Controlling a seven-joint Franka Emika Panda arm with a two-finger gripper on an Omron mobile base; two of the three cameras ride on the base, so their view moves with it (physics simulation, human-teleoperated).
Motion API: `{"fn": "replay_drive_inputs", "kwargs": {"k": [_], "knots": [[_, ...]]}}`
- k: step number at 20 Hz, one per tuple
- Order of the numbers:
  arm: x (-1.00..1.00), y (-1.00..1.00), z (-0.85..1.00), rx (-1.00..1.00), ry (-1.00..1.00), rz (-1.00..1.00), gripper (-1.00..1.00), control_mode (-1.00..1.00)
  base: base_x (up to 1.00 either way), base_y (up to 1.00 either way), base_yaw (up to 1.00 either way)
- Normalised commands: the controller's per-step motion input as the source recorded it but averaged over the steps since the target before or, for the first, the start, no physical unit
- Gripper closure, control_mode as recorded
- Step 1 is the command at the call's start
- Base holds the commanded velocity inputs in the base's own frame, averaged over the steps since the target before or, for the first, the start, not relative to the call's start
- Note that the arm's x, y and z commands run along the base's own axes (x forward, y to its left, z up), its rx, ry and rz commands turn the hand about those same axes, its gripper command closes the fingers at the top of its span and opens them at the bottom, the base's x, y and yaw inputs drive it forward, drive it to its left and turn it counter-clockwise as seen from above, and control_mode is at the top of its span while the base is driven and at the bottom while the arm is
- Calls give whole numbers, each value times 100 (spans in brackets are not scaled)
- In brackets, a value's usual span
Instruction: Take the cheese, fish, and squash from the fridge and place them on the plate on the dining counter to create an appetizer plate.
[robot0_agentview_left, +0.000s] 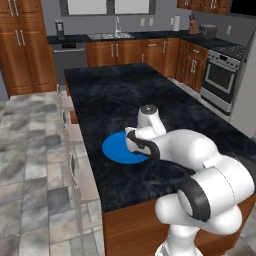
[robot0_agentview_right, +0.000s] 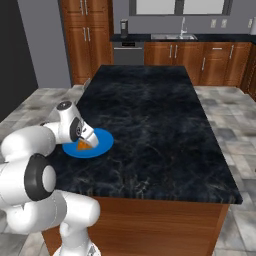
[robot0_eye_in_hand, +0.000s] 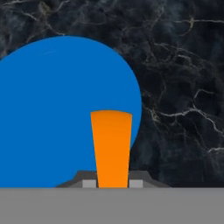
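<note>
Claw (robot0_eye_in_hand: 112, 183), item one: clenched on the cheese (robot0_eye_in_hand: 111, 146), an orange wedge pinched by its narrow end between both fingertips, broad end pointing toward twelve o'clock in the hand view. Held over the plate (robot0_eye_in_hand: 57, 113), a blue disc on the black marble desk (robot0_eye_in_hand: 183, 87), the wedge overlaps the plate's edge at about four o'clock; whether it touches the plate cannot be told. Judgement: this grip and position suit setting the cheese down, first of three foods. From the right base view, cheese (robot0_agentview_right: 82, 145) shows beneath the wrist over the plate (robot0_agentview_right: 102, 145).
</note>
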Motion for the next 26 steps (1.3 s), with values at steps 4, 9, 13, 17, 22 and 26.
{"fn": "replay_drive_inputs", "kwargs": {"k": [4,9,13,17,22,26], "knots": [[0,-14,-31,0,-6,0,100,-100,0,0,0],[0,-20,-21,0,-7,0,100,-100,0,0,0],[0,-8,-17,0,-7,0,100,-100,0,0,0],[4,0,-18,0,-6,0,100,-100,0,0,0],[21,0,-12,0,-3,0,100,-100,0,0,0],[35,0,0,0,0,0,100,-100,0,0,0]]}}
